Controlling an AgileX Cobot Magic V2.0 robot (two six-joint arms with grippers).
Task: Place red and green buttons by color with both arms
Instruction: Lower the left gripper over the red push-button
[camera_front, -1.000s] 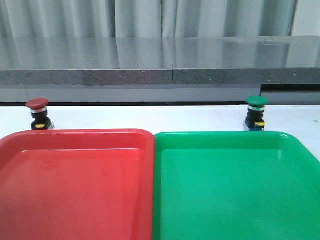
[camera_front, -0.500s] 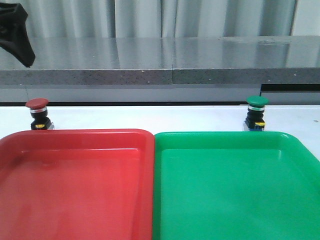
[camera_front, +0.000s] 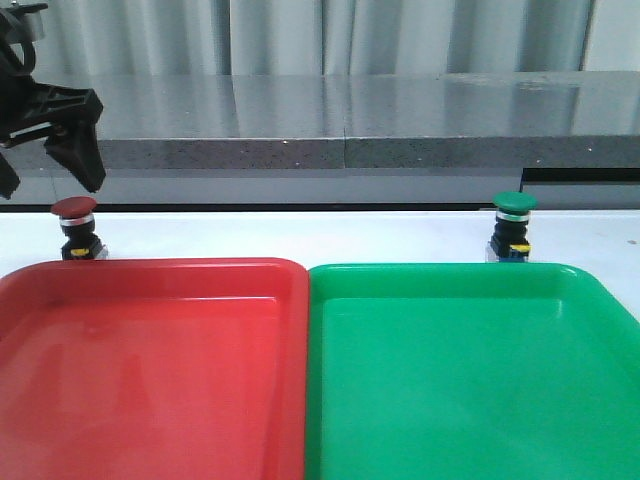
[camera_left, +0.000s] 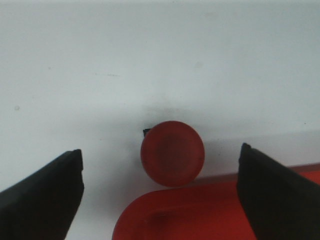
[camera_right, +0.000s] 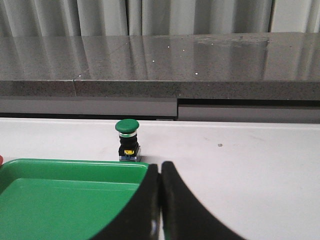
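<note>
Red tray (camera_left: 165, 220) beside red button (camera_left: 172, 153)

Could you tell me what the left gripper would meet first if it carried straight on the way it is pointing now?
Most likely the red button: the left gripper is open and points down, the cap between its fingers in the wrist view. The red tray rim lies just beside that line, so depth is uncertain.

Left arm over far-left corner of desk, wrist angled downward. Left pincer (camera_front: 45, 180) above desk surface, jaws spread wide, nothing between them gripped. One finger (camera_front: 82, 150) visible in front view as dark wedge pointing down; other finger cut off by frame edge. In left wrist view, both fingertips (camera_left: 42, 192) well apart. Right pincer (camera_right: 160, 200) low over desk near right edge, fingers pressed together, holding nothing.
</note>
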